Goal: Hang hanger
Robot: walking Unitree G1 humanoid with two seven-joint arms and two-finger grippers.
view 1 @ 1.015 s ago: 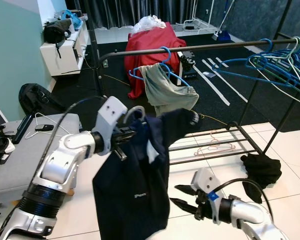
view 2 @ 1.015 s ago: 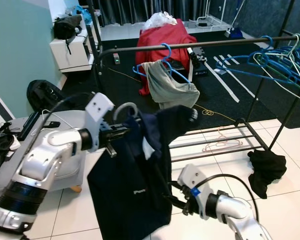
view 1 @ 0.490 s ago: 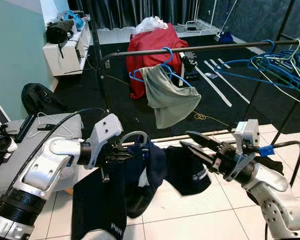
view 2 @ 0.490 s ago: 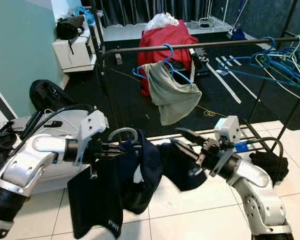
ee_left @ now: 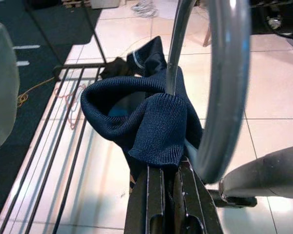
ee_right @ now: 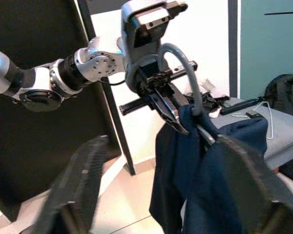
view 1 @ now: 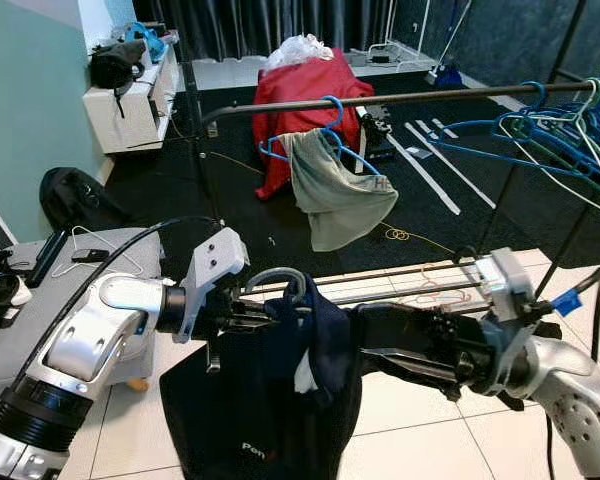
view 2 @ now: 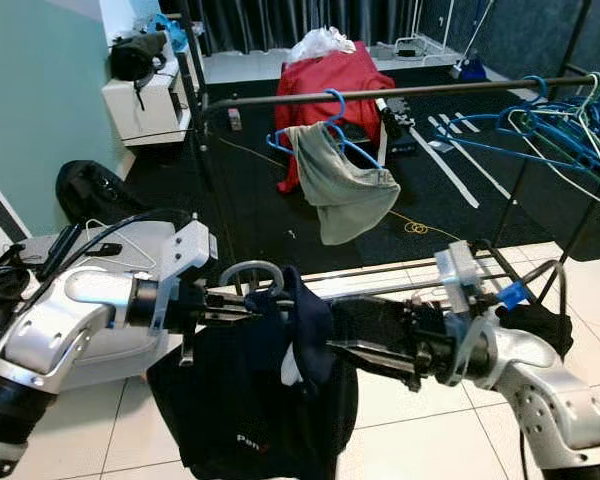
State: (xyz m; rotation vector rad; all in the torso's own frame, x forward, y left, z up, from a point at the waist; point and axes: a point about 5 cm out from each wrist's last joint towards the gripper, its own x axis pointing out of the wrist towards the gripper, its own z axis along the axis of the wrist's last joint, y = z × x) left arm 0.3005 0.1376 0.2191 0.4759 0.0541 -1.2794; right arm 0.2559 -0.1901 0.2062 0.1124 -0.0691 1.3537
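Left eye view shows the grey hanger [view 1: 272, 279] with a dark blue shirt [view 1: 270, 400] draped on it, held low in front of the robot, well short of the clothes rail [view 1: 380, 98]. The left gripper [view 1: 242, 310] has its fingers [ee_left: 158, 195] closed on the shirt's collar beside the hanger's neck. The right gripper [view 1: 380, 345] reaches in from the other side, fingers spread apart around the shirt's shoulder, gripping nothing firmly. Blue hangers [view 1: 540, 125] and a grey garment [view 1: 335, 195] hang on the rail.
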